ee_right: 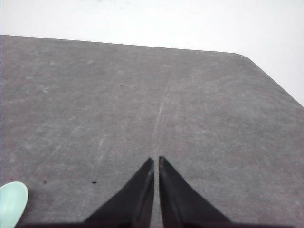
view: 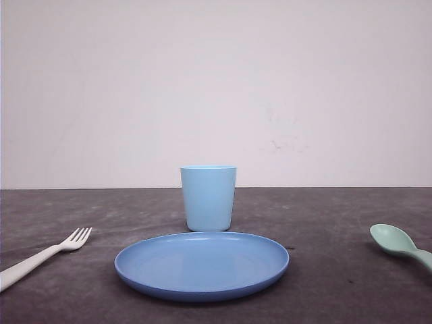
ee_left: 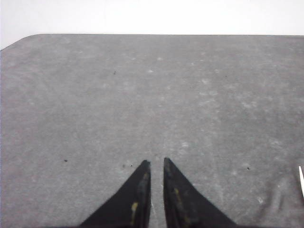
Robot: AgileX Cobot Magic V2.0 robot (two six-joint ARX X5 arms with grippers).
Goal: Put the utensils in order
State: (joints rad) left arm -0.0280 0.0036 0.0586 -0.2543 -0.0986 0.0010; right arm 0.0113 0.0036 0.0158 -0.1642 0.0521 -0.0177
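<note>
The right gripper (ee_right: 156,160) hangs over the grey table (ee_right: 190,109), its black fingers nearly together, a mint-green spoon (ee_right: 12,199) nearby.

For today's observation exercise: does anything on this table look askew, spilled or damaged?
Nothing stands out. The cup stands upright behind the plate; the fork lies left, the spoon right, both intact.

A white plastic fork with 4 tines (view: 42,255) lies flat at the table's left side, tines pointing inward. A pale mint-green plastic spoon (view: 399,244) lies at the right, oval bowl facing inward.
</note>
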